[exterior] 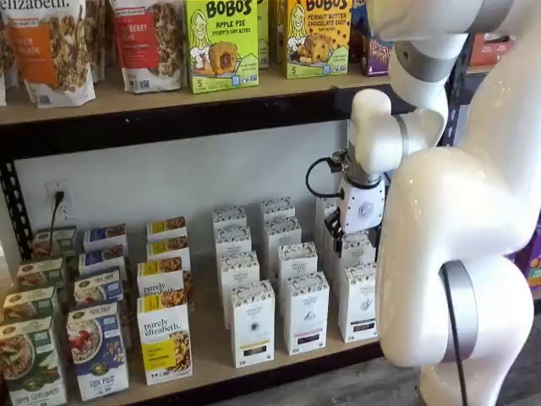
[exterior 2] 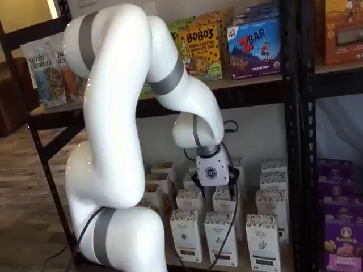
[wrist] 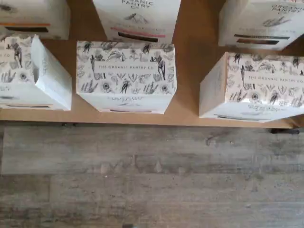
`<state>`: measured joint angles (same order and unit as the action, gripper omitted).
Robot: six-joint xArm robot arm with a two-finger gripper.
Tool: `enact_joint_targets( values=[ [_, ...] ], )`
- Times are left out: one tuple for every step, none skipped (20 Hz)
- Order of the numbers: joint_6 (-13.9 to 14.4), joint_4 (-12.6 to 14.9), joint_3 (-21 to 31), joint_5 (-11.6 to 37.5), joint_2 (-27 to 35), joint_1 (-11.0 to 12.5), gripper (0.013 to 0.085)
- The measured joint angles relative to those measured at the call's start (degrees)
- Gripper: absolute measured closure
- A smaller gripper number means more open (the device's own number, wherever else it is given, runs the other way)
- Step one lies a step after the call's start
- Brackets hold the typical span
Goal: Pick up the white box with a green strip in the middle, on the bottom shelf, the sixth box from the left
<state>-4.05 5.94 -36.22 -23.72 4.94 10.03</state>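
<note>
While arm hides it, gripper [exterior 2: 212,190] open.

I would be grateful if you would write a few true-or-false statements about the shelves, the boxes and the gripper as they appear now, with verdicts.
1. The gripper hangs over the white boxes on the bottom shelf. True.
2. The gripper has a box between its fingers. False: no box shows in it, and it hangs above the rows.
3. The shelf above holds yellow Bobo's boxes. True.
4. In the wrist view, the white box tops are plain and unprinted. False: they carry a black botanical drawing pattern.
5. The floor in front of the shelf is blue carpet. False: it is grey wood-look planking.
</note>
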Motion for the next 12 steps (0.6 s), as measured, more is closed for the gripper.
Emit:
enact_joint_targets(
  values=[
    [-0.84, -0.58, -0.46, 0.58, 1.05, 0.3, 0.013],
    [-2.16, -1.76, -1.14, 0.54, 2.14, 0.53, 0.013],
    [-2.2, -1.53, -1.74, 0.66, 3.23, 0.8, 0.013],
    [-1.8, -0.79, -2.24, 0.89, 4.28, 1.06, 0.013],
    [-1.21, 0.11, -2.71, 1.34, 5.37, 1.3, 0.013],
    [-0.59, 1.01, -3.09, 1.98, 6.44, 1.53, 0.013],
    [-0.35, 1.48, -3.48, 2.67, 7.56, 1.74, 0.013],
    [-0.66, 1.29, -3.87, 3.08, 8.61, 1.86, 0.013],
    [-1.23, 0.78, -4.17, 3.62, 9.55, 1.95, 0.013],
    [-1.78, 0.3, -4.34, 4.26, 10.36, 2.05, 0.013],
    [-2.19, -0.05, -4.5, 5.08, 11.25, 2.18, 0.013],
    [-1.76, 0.59, -4.61, 5.95, 12.04, 2.39, 0.013]
  ],
)
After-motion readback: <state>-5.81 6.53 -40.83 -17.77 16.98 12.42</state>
